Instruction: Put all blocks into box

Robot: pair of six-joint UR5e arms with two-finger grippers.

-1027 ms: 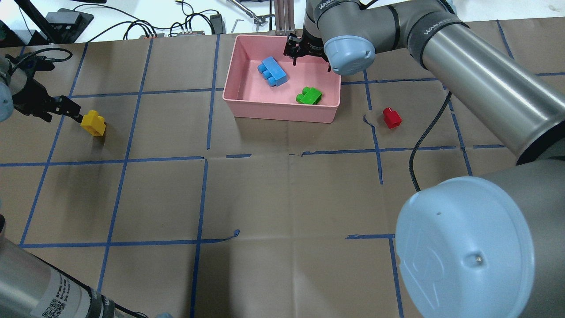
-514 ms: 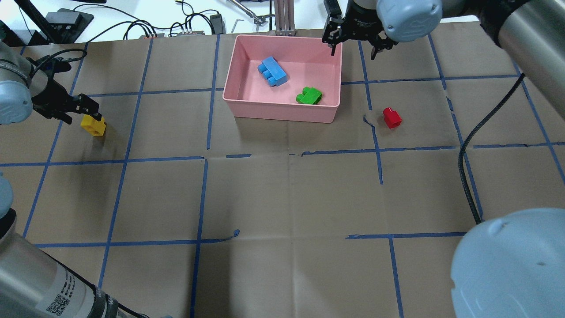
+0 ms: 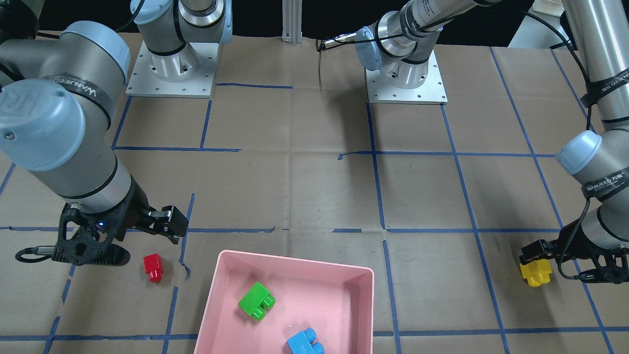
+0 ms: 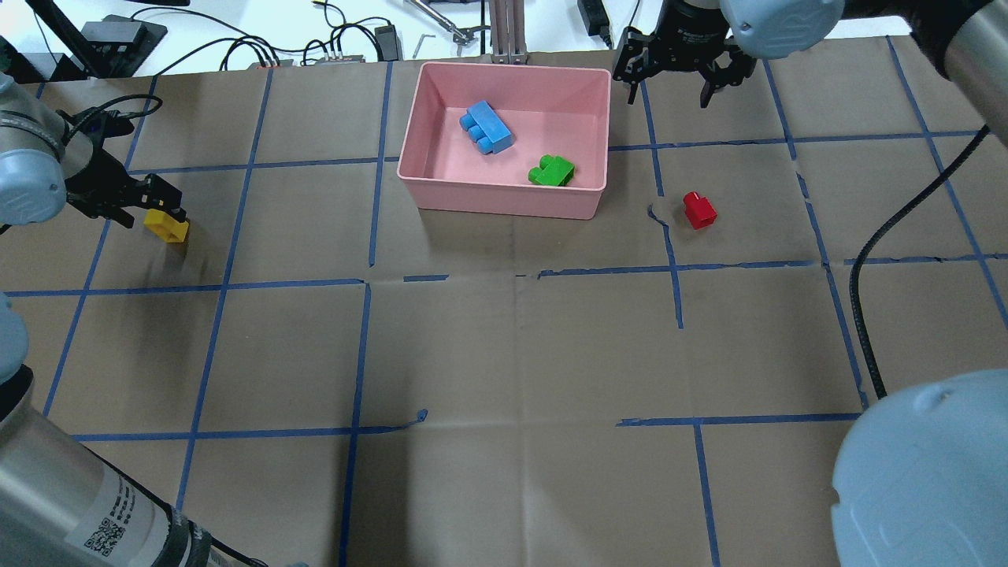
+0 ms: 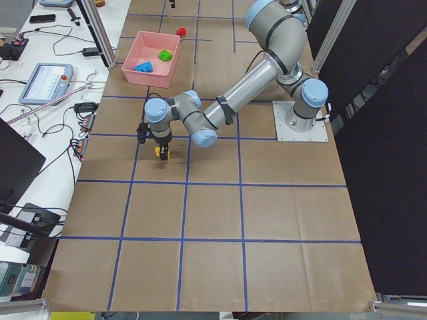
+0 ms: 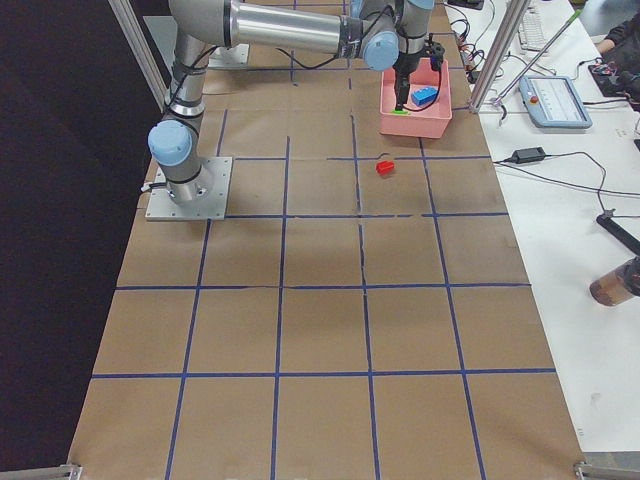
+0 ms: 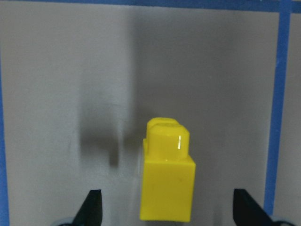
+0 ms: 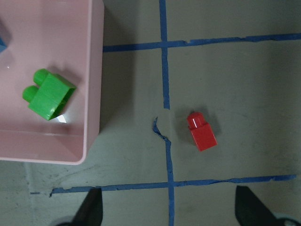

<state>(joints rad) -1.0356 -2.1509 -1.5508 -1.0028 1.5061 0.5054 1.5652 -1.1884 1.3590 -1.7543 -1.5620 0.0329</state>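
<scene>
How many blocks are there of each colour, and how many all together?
Green block: 1
Blue block: 1
Yellow block: 1
Red block: 1
Total: 4

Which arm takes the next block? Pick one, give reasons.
Left. The left gripper is open with the yellow block between its fingertips; the right gripper, also open, hangs beside the box, high above the red block.
</scene>
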